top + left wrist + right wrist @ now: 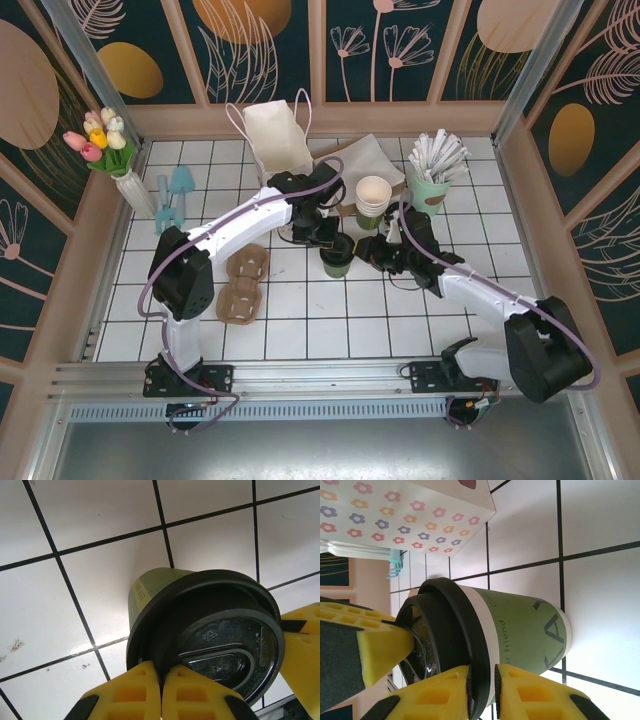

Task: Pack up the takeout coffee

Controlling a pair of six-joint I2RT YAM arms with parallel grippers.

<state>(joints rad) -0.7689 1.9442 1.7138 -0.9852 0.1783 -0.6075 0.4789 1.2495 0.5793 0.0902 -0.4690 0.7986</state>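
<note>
The takeout coffee, a dark green paper cup with a black lid, stands on the white tiles at mid table. In the left wrist view the cup sits under my left gripper, whose yellow fingers are shut together with their tips against the lid's raised edge. My left gripper reaches it from the far left. In the right wrist view my right gripper is shut on the lid's outer rim of the cup. It comes in from the right.
A white paper bag stands open at the back. A stack of lidless cups and a mint holder of white sticks stand behind the cup. Cardboard carriers lie front left, a tulip vase far left.
</note>
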